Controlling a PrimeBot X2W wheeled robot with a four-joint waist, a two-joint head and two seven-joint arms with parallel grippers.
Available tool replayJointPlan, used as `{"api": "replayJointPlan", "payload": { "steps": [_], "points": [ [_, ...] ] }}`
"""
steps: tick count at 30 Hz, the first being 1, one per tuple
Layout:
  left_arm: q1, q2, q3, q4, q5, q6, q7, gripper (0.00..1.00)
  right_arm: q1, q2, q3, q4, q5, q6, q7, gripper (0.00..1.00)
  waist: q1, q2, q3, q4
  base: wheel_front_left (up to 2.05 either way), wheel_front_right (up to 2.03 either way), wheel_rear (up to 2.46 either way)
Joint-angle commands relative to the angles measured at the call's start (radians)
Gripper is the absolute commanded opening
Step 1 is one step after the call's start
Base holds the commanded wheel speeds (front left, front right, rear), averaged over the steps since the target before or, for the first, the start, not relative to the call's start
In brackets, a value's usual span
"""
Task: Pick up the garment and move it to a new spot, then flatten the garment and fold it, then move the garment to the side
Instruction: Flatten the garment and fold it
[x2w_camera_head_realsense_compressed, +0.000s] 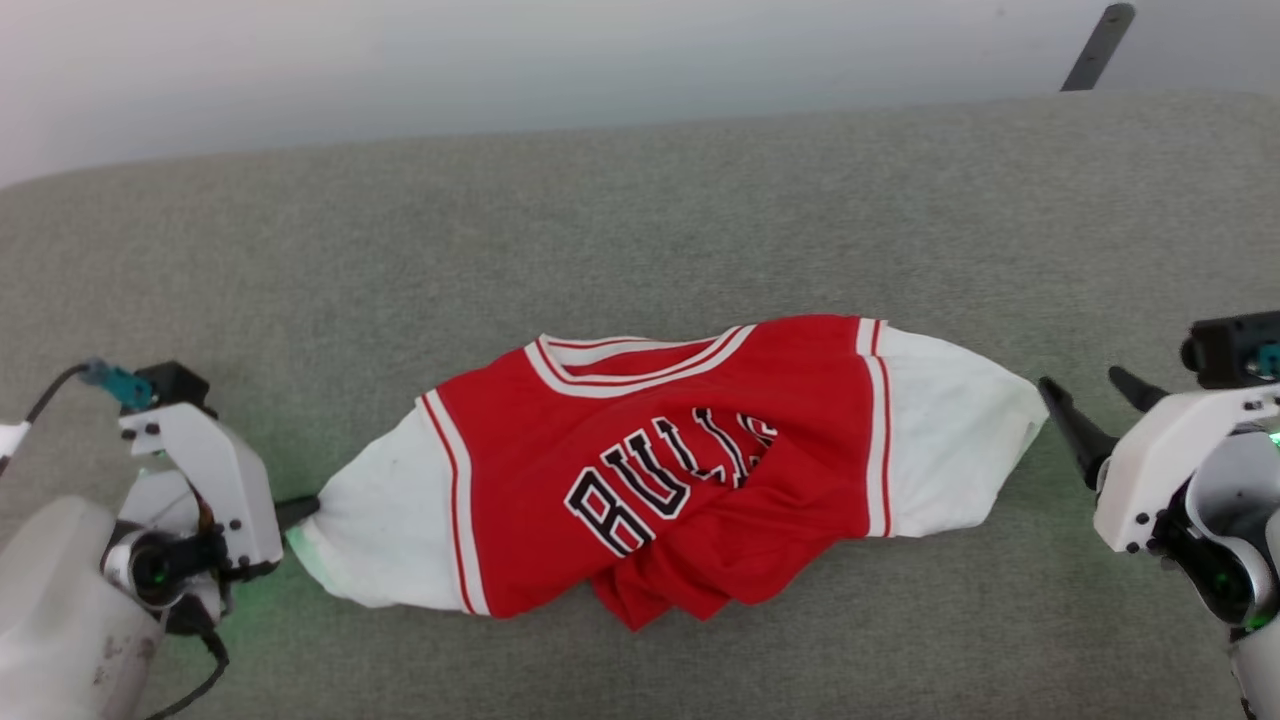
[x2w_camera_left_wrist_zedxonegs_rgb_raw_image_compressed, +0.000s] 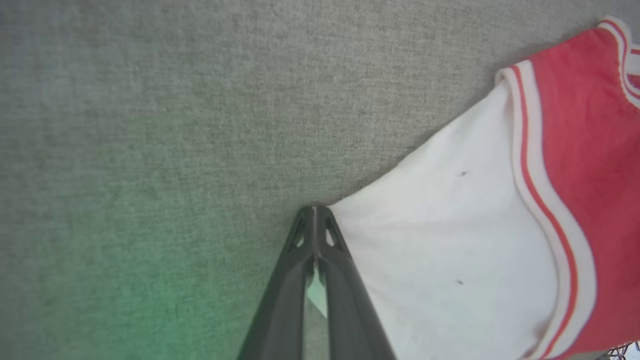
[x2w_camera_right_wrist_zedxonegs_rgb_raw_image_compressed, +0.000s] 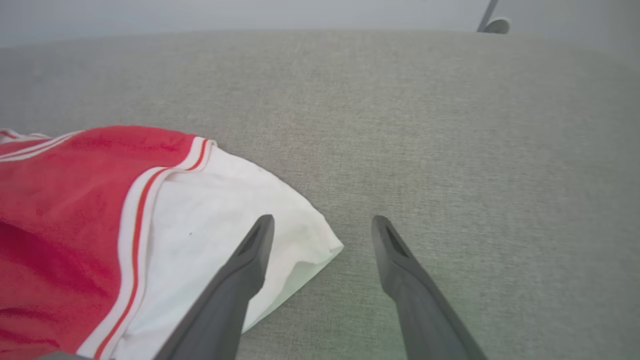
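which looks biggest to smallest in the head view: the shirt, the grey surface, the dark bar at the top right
1. grey surface
2. shirt
3. dark bar, though it stands farther from the camera, so its true size is unsure

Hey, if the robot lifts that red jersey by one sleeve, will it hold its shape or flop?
Probably floppy: the jersey lies crumpled, hem bunched. Lifted by the sleeve the left claw pinches, it would likely sag and drape. It looks thin and light, so a pull may bunch it.
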Motion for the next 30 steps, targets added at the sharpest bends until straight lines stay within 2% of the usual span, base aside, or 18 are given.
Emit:
{"api": "replayJointPlan", "payload": {
  "steps": [1, 8, 14, 15, 16, 21, 30],
  "points": [
    [0.012, -0.045, -0.023, 0.013, 0.009, -0.004, -0.001, 0.0, -0.017, -0.002, 0.012, 0.014, 0.006, -0.001, 0.009, 1.0, 0.0, 0.0, 0.013, 0.014, 0.0, 0.0, 0.0],
    [-0.031, -0.071, -0.043, 0.031, 0.014, -0.014, -0.016, 0.0, -0.118, -0.001, 0.071, 0.204, 0.067, -0.001, 0.107, 1.0, 0.0, 0.0, 0.047, 0.042, 0.0, 0.0, 0.0],
    [-0.053, -0.082, -0.059, 0.046, 0.007, -0.016, -0.022, 0.0, -0.177, 0.03, 0.112, 0.383, 0.104, -0.001, 0.229, 1.0, 0.0, 0.0, 0.058, 0.054, 0.0, 0.0, 0.0],
    [-0.056, -0.082, -0.061, 0.049, 0.005, -0.016, -0.021, 0.0, -0.186, 0.033, 0.114, 0.406, 0.108, -0.001, 0.245, 0.26, 0.0, 0.0, 0.059, 0.055, 0.0, 0.0, 0.0],
    [-0.06, -0.083, -0.063, 0.051, 0.002, -0.016, -0.018, 0.0, -0.195, 0.036, 0.116, 0.43, 0.111, -0.001, 0.268, 0.0, 0.0, 0.0, 0.06, 0.056, 0.0, 0.0, 0.0],
    [-0.09, -0.079, -0.072, 0.06, -0.003, -0.016, -0.001, 0.0, -0.26, 0.038, 0.114, 0.483, 0.138, 0.0, 0.306, 0.0, 0.0, 0.0, 0.057, 0.058, 0.0, 0.0, 0.0],
    [-0.25, -0.055, -0.098, 0.028, 0.04, -0.018, 0.025, 0.0, -0.396, 0.001, 0.132, 0.441, 0.17, 0.0, 0.247, 0.0, 0.0, 0.0, -0.051, 0.058, 0.0, 0.0, 0.0]
  ]
}}
